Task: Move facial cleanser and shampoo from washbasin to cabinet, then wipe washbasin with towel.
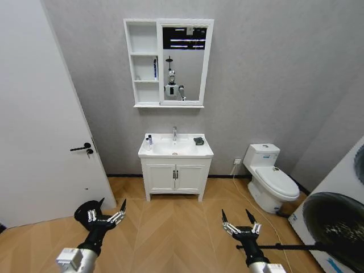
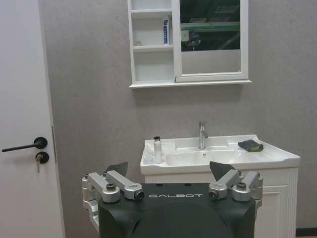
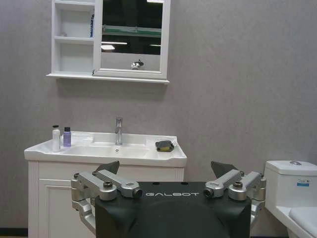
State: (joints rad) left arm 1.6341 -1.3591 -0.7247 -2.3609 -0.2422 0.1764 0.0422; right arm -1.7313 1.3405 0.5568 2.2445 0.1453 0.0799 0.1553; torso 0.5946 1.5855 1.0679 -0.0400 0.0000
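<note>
Both grippers hung low in the foreground over the wood floor, the left gripper and the right gripper each with jaws spread wide and holding nothing, pointed toward the far wall. Well ahead of them stood the washbasin, and above it on the wall the cabinet with its open shelves, something blue already standing on the middle one. On the basin's left rear corner two small bottles stood upright, just beside each other, long axes vertical; these were presumably the cleanser and shampoo. The towel lay at the right rear corner. So the bottles lay forward on the left arm's side, the towel on the right's, all well beyond reach without driving closer.
</note>
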